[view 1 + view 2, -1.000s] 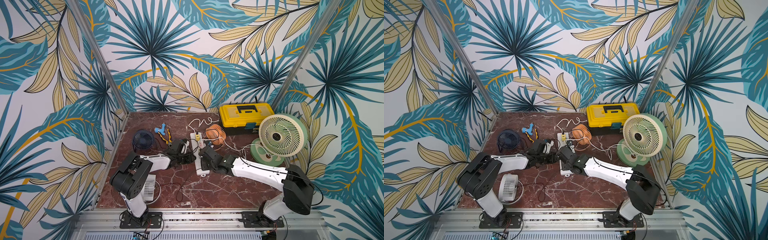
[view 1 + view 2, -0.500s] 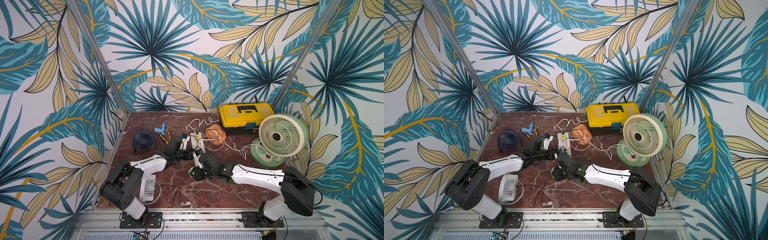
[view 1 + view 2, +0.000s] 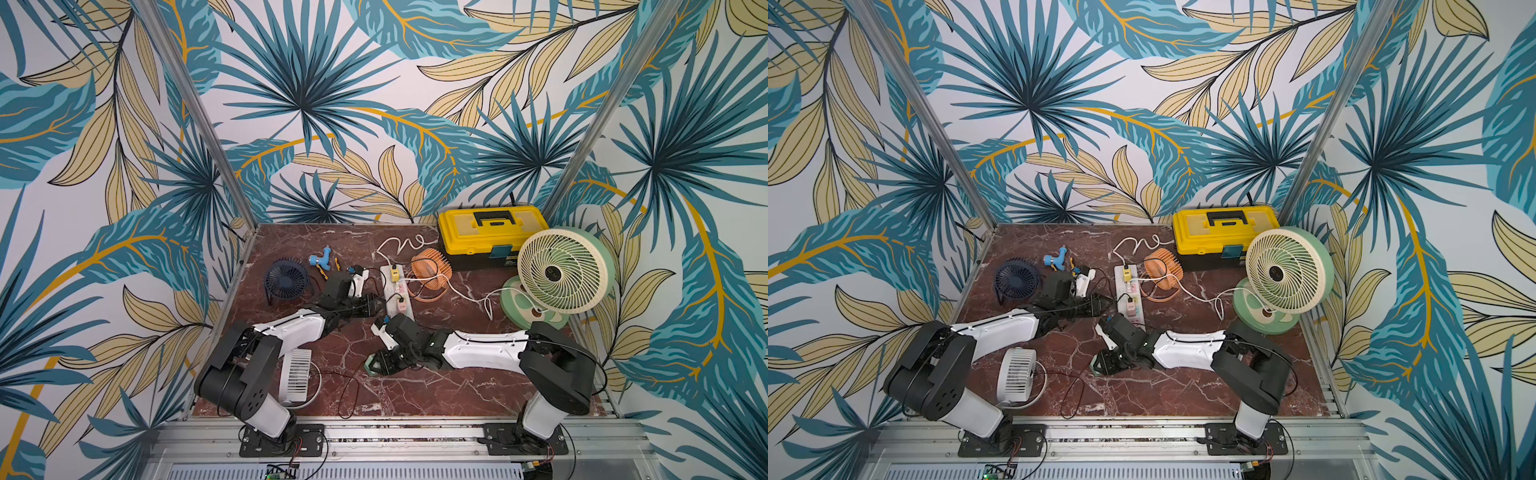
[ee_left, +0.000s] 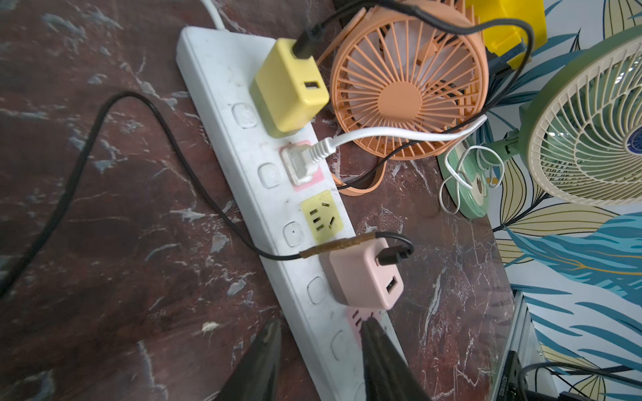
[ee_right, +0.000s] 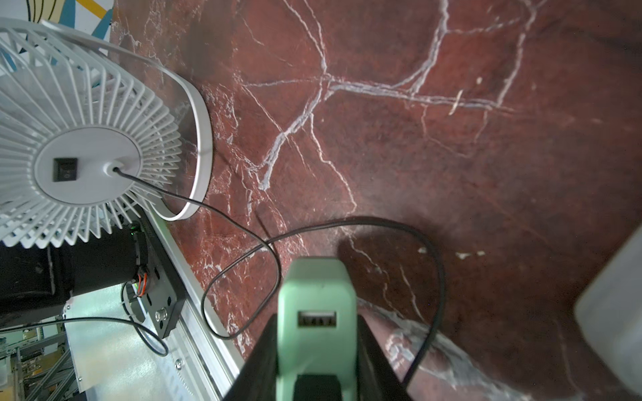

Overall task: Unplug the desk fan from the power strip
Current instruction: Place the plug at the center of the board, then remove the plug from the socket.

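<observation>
The power strip [image 4: 264, 194], a long white bar, lies mid-table in both top views [image 3: 395, 291] [image 3: 1127, 291]. My left gripper [image 4: 321, 324] is open at its near end, one finger over a pink socket and the other over the marble beside the strip; it also shows from above [image 3: 376, 301]. My right gripper [image 5: 318, 319] is shut on a green USB adapter [image 5: 316, 288], held clear of the strip in front of it [image 3: 371, 365] [image 3: 1098, 363]. The white desk fan [image 5: 80, 139] stands at the front left [image 3: 297, 376]; its black cord [image 5: 243, 225] loops toward the adapter.
A yellow adapter [image 4: 288, 86], a white plug [image 4: 298, 163] and a pink adapter [image 4: 364, 277] sit in the strip. An orange fan [image 3: 430, 272], a yellow toolbox [image 3: 490, 235], a large green fan [image 3: 561, 276], a navy fan [image 3: 286, 280] and a blue tool [image 3: 322, 259] ring the back.
My right gripper has drawn the green adapter off the strip and toward the table's front. My left gripper has lifted higher with its fingers slightly wider.
</observation>
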`<action>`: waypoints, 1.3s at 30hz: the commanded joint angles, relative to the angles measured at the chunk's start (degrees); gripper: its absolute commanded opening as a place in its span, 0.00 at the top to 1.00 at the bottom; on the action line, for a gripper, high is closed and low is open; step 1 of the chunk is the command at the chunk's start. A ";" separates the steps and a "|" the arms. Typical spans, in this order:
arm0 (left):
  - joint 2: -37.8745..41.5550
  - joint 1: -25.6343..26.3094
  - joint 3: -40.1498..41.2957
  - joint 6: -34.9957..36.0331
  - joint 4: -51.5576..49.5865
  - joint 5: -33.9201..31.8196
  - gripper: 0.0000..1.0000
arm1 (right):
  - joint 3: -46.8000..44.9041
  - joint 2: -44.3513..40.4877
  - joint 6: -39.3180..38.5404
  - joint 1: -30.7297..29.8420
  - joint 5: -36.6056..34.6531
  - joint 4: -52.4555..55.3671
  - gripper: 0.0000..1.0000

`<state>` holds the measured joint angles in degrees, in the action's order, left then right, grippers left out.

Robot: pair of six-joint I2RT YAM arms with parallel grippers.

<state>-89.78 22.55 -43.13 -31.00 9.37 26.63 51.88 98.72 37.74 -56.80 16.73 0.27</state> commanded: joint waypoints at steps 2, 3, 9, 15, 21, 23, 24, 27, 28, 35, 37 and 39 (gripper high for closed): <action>1.02 -1.09 0.86 -0.26 1.44 0.84 0.57 | -0.90 0.07 0.38 -0.29 0.67 -0.13 0.84; 1.01 -1.10 0.86 -0.27 1.57 0.92 0.57 | -0.90 0.07 0.48 -0.30 0.48 -0.11 0.81; 0.90 -1.36 0.86 -0.49 1.46 1.01 0.57 | -0.75 -0.81 0.62 -0.29 -0.94 0.75 0.57; 0.93 -1.41 0.39 -0.64 1.27 1.16 0.57 | -0.02 -4.26 -0.97 -0.16 -5.88 5.39 0.40; 0.41 -1.42 -0.23 -1.10 1.37 2.02 0.56 | 3.74 -7.87 -2.64 0.97 -16.07 18.88 0.36; 0.14 -1.44 -0.20 -1.50 1.65 2.39 0.56 | 5.72 -8.54 -2.92 1.51 -19.61 22.92 0.36; 0.01 -1.37 -0.27 -1.64 1.82 2.59 0.56 | 6.74 -8.93 -2.97 1.66 -21.69 24.86 0.36; -0.57 -1.37 -0.20 -1.91 2.09 2.77 0.57 | 9.71 -9.24 -2.23 2.69 -26.32 30.31 0.36; -0.69 -1.36 -0.12 -2.15 2.23 2.87 0.57 | 10.59 -9.24 -2.04 3.00 -27.56 31.56 0.36; -2.55 -0.89 0.20 -4.23 4.18 3.45 0.57 | 15.85 -7.21 1.50 4.78 -39.15 34.27 0.37; -3.44 -0.45 -0.03 -4.64 4.60 3.79 0.57 | 17.57 -5.66 0.86 5.14 -39.81 34.10 0.37; -4.09 -0.03 -0.28 -4.81 4.61 3.79 0.57 | 18.60 -4.09 0.00 5.56 -40.10 33.09 0.37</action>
<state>-92.60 21.87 -42.89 -35.20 12.23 29.61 69.23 92.12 37.71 -51.66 -19.05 31.99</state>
